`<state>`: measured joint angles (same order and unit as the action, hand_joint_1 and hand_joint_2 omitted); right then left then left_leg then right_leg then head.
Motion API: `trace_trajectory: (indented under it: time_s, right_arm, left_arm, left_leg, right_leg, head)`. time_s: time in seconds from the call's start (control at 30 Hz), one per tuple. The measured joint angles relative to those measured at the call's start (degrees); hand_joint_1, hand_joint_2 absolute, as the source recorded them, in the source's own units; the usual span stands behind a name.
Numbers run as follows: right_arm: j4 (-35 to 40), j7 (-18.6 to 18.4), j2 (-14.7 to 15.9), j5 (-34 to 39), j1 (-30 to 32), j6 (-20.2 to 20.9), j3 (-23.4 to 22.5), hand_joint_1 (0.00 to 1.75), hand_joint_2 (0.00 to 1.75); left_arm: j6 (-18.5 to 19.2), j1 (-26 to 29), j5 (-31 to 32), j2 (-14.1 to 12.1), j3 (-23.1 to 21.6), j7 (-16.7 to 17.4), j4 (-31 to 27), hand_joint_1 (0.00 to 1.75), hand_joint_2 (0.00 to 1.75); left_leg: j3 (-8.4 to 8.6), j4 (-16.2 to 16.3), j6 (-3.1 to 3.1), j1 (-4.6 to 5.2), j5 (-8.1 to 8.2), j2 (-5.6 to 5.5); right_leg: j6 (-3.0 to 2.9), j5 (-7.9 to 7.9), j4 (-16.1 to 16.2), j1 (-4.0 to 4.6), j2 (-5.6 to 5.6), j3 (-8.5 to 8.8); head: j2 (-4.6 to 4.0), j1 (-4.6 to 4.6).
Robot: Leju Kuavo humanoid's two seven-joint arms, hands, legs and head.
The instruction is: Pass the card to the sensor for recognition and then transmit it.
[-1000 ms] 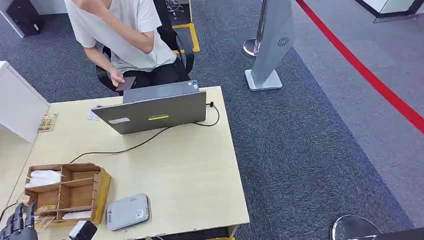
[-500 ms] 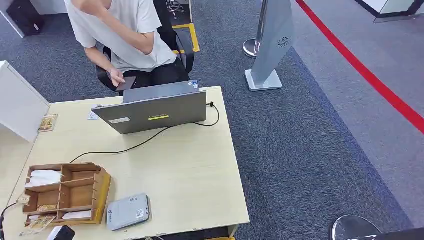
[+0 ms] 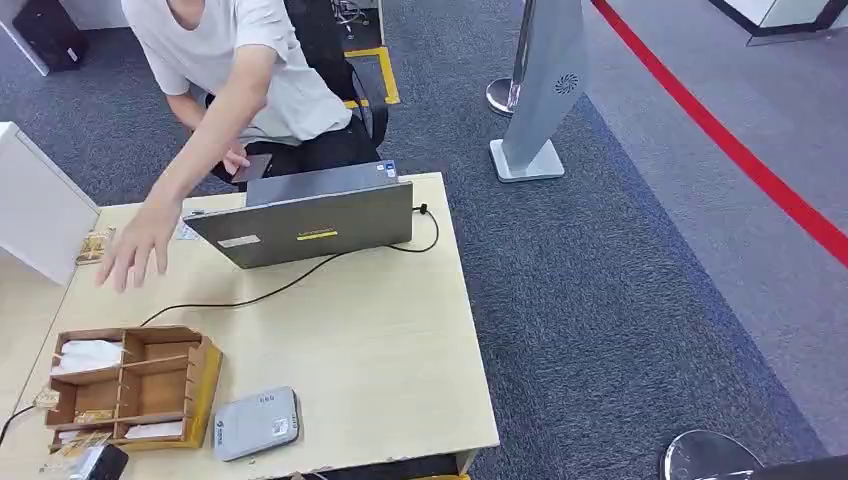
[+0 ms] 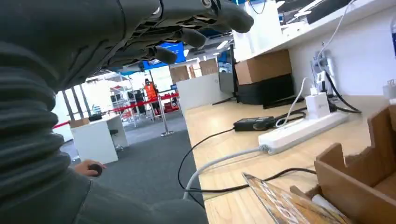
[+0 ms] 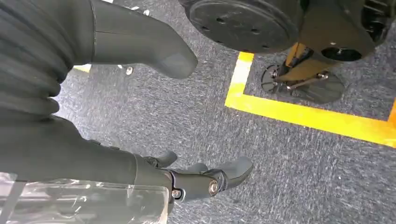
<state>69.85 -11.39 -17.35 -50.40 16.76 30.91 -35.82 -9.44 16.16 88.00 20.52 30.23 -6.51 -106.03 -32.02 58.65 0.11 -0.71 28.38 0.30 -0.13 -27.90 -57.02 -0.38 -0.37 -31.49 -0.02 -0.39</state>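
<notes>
While a person's hand (image 3: 135, 250) is stretched over the counter (image 3: 380, 340), a card (image 3: 78, 443) is seen at the wooden organizer (image 3: 135, 385), front corner; grey sensor (image 3: 256, 423) just beside it, writing unreadable. Left hand (image 4: 187, 23) fingers spread, empty. Right hand (image 5: 196, 179) fingers apart, empty.
</notes>
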Motion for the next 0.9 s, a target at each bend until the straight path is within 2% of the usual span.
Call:
trace_trajectory:
  time_s: [0.33, 0.47, 0.67, 0.9]
  right_arm:
    - [-0.87, 0.35, 0.0, -0.85, -0.15, 0.94, -0.44, 0.0, 1.75]
    - [-1.0, 0.41, 0.0, -1.38, -0.18, 1.09, -0.48, 0.0, 1.75]
    - [-1.05, 0.41, 0.0, -1.38, -0.21, 1.33, -0.48, 0.0, 1.75]
    - [-1.22, 0.46, 0.0, -1.79, -0.31, 1.66, -0.48, 0.0, 1.75]
  left_arm:
    - [0.0, -2.02, 1.81, -0.04, 0.72, -0.13, 4.37, 0.0, 1.75]
    - [0.04, -2.16, 1.84, -0.22, 0.44, 0.92, 5.57, 0.0, 1.75]
    - [0.42, -2.24, 1.84, -0.74, -2.45, 2.23, 6.45, 0.0, 1.75]
    - [-0.7, -2.61, 1.84, -1.57, -5.05, 1.2, 7.3, 0.0, 1.75]
  left_leg:
    - [-0.01, 0.0, 0.01, 0.01, 0.01, 0.0]
    - [0.0, 0.0, 0.01, 0.01, 0.0, 0.0]
    - [-0.01, 0.0, 0.0, 0.01, 0.0, 0.0]
    - [0.0, 0.0, 0.0, 0.01, 0.0, 0.0]
  right_leg:
    - [0.0, 0.0, 0.0, 0.0, 0.0, -0.01]
    - [0.0, 0.0, 0.0, 0.0, 0.0, -0.02]
    - [0.0, 0.0, 0.0, 0.0, 0.0, -0.01]
    - [0.0, 0.0, 0.0, 0.0, 0.0, -0.01]
  head:
    - [0.0, -0.02]
    - [0.0, -0.02]
    - [0.0, -0.02]
    - [0.0, -0.02]
